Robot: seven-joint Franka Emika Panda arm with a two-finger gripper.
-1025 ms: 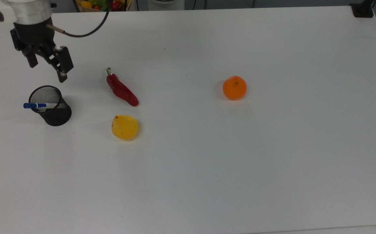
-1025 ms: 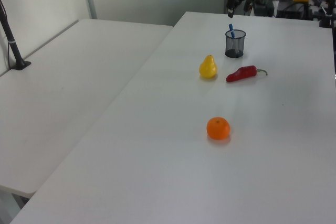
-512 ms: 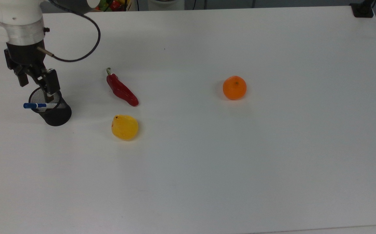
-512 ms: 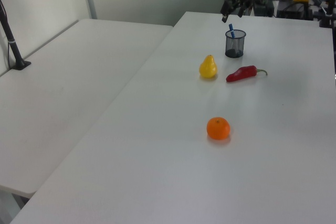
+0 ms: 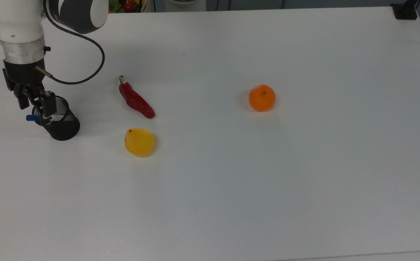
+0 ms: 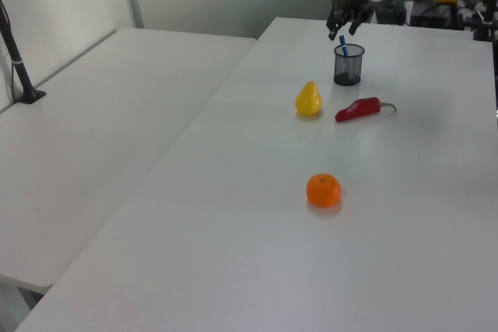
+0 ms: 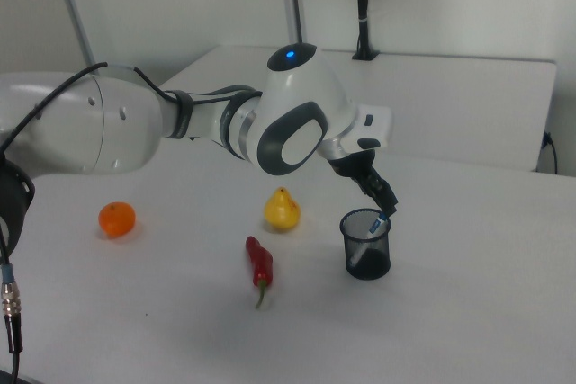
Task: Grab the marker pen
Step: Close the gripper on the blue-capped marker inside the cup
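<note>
End effector (image 5: 36,108) is hanging right over the black mesh cup (image 5: 60,127) at the top view's left edge, fingers straddling the marker pen (image 5: 32,117). Fingers are standing apart, one on each side of the pen's upper part; cannot tell whether either pad is touching the barrel.

Marker pen is sitting in the mesh cup, leaning, blue cap end sticking out above the rim. In the top view the cap is poking out toward the top view's left, past the near finger. In the left view the pen (image 6: 341,40) is rising out of the cup (image 6: 348,65) with the end effector (image 6: 342,27) just above it. In the right view the end effector (image 7: 385,207) is sitting at the cup (image 7: 367,245) rim.

Rest of the white worktop (image 5: 268,181): red chilli (image 5: 135,98) lying near the cup, yellow pear (image 5: 139,142) just below the chilli in the top view, orange (image 5: 262,98) well apart toward the top view's right. None of these is touching another.
</note>
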